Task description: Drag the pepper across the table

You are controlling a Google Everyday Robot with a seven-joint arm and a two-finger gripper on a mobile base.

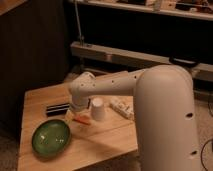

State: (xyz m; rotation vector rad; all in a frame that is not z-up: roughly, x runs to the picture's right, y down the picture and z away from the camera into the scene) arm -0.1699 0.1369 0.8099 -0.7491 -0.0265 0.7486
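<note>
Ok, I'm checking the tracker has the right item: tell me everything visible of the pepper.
The pepper is small, orange-red and tapered, smooth-looking, lying flat on the light wooden table with its length running roughly across the picture. It lies between the green bowl and the upturned white cup, close in front of the cup. The pincer hangs down at its bowl-side end, hiding part of it; whether they touch cannot be told.

Pepper (pixel 82 120) orange-red, bowl (pixel 50 138) grn, cup (pixel 98 109) wht
</note>
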